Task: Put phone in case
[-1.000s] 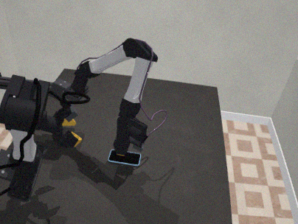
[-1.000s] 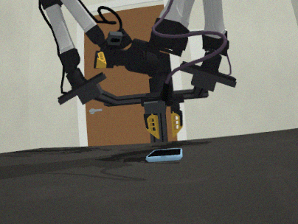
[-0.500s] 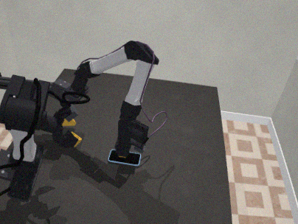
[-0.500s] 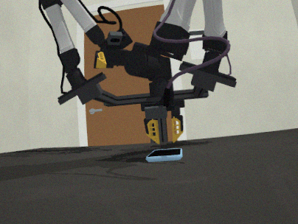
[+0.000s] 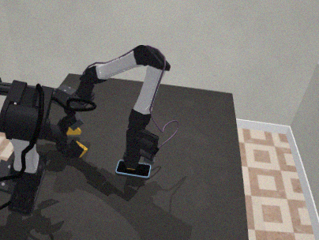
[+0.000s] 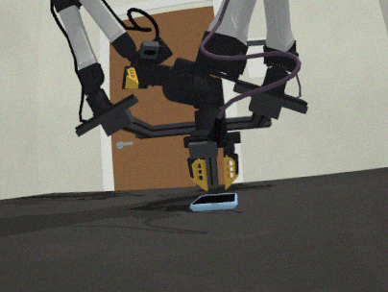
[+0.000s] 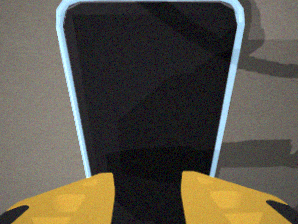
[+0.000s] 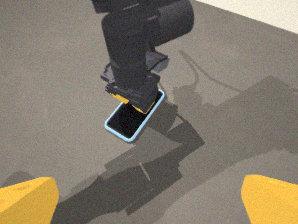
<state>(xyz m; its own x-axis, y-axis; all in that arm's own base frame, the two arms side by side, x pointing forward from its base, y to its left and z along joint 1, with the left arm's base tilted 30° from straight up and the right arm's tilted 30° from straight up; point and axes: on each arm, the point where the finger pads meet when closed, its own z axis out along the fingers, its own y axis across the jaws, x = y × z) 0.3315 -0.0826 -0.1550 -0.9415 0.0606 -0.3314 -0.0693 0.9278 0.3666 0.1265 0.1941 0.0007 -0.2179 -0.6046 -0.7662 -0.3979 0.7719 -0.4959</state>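
Observation:
The black phone [image 5: 141, 169] [image 6: 217, 198] [image 7: 150, 100] [image 8: 122, 125] lies face up inside the light-blue case [image 6: 214, 206] [image 7: 230, 95] [image 8: 131, 139], which rests flat on the table. The case's rim shows around the phone; whether it is fully seated at the near end is hidden by my fingers. My left gripper [image 6: 214, 184] [image 7: 147, 181] [image 8: 133, 105] points down just above the phone, its fingers partly open with nothing between them. My right gripper [image 5: 79, 139] [image 8: 149, 185] is wide open and empty, away from the case.
The dark table [image 5: 197, 130] [image 6: 269, 250] extends around the case. The left arm stands over the case, and a thin cable loops beside it in the top view. The table's edge is at the right in that view, with tiled floor [image 5: 268, 178] beyond it.

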